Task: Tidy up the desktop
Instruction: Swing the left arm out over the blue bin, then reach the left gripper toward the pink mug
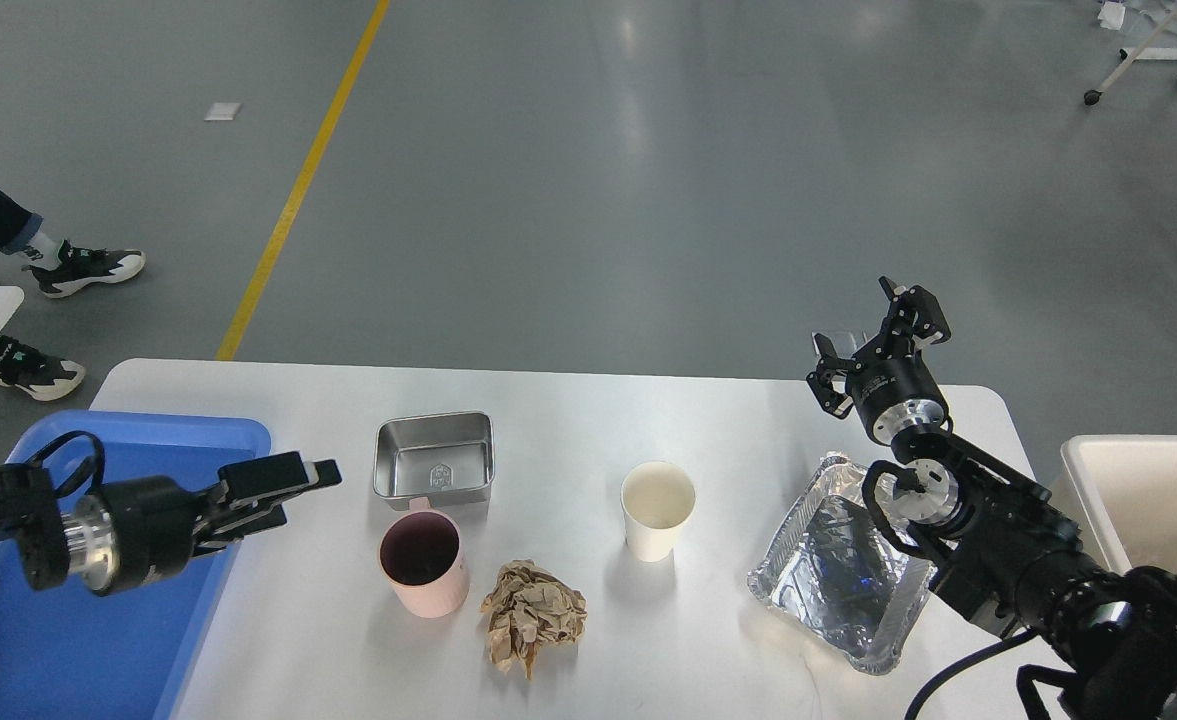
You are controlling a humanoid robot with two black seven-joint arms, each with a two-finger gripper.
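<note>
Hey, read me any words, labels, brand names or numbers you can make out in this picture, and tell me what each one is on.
No text can be read.
Steel tray: a small stamped mark on its floor, too small to read.
Right gripper: faint print on the wrist collar below it, too blurred to read.
Pink mug, paper cup, foil tray: no markings visible.

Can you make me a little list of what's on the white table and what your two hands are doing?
table: white desktop
on it: steel tin, pink mug, crumpled brown paper, paper cup, foil tray
beside it: blue bin on the left, cream bin on the right
left gripper: jaws open, holding nothing, near the mug
right gripper: jaws open, holding nothing, raised beyond the foil tray
</note>
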